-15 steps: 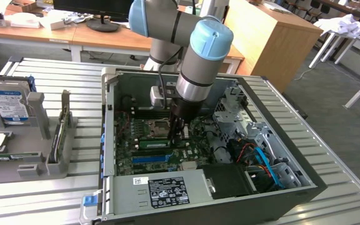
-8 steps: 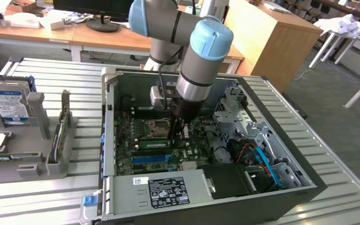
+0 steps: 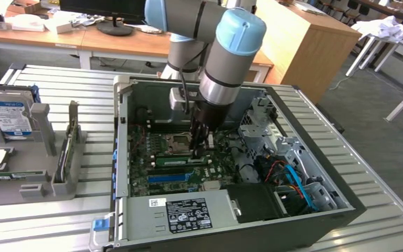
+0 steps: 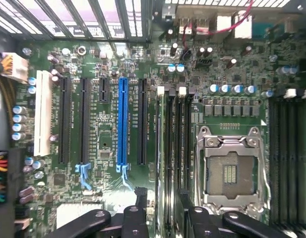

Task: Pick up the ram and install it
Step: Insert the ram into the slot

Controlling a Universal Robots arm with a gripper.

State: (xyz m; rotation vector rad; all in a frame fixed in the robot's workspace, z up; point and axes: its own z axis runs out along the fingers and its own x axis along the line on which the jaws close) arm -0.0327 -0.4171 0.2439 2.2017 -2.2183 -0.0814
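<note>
The gripper (image 3: 200, 151) sits low in the open case (image 3: 121, 157) over the motherboard (image 3: 142, 173), jaws part open and holding nothing, presumably to leave undisturbed the ram (image 3: 179, 160), which looks seated in a slot beside the CPU socket (image 3: 177, 142).

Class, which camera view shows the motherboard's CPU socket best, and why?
The wrist view: the CPU socket lies face-on, its metal frame and centre contacts plain. The exterior view shows the CPU socket small and at a slant.
</note>
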